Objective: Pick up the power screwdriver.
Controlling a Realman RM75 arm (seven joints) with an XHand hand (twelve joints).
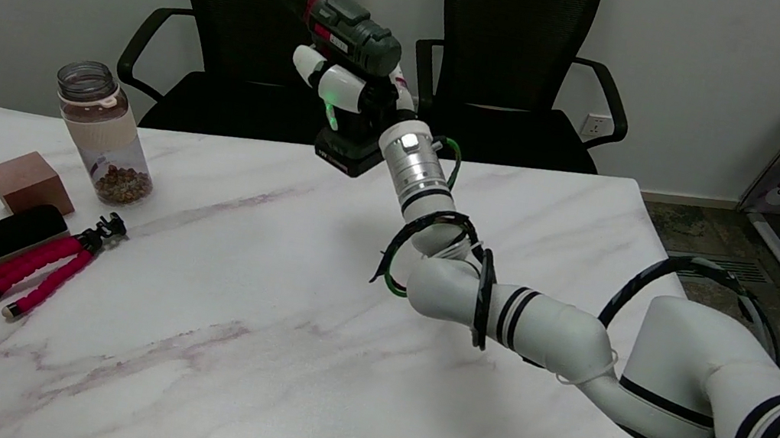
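Observation:
The power screwdriver (342, 25) is dark green and black with a red band near its chuck, which points to the upper left. It hangs in the air above the far middle of the marble table (246, 352), its black battery base (347, 153) clear of the tabletop. My right hand (351, 90) grips it around the handle, white fingers wrapped across the front. The right arm reaches in from the lower right.
At the left stand a clear jar (104, 132) with brown bits in it, a brown block (29, 181), a black case (15, 235) and a small tripod (52, 264) with pink legs. Two black office chairs (247, 35) stand behind the table's far edge.

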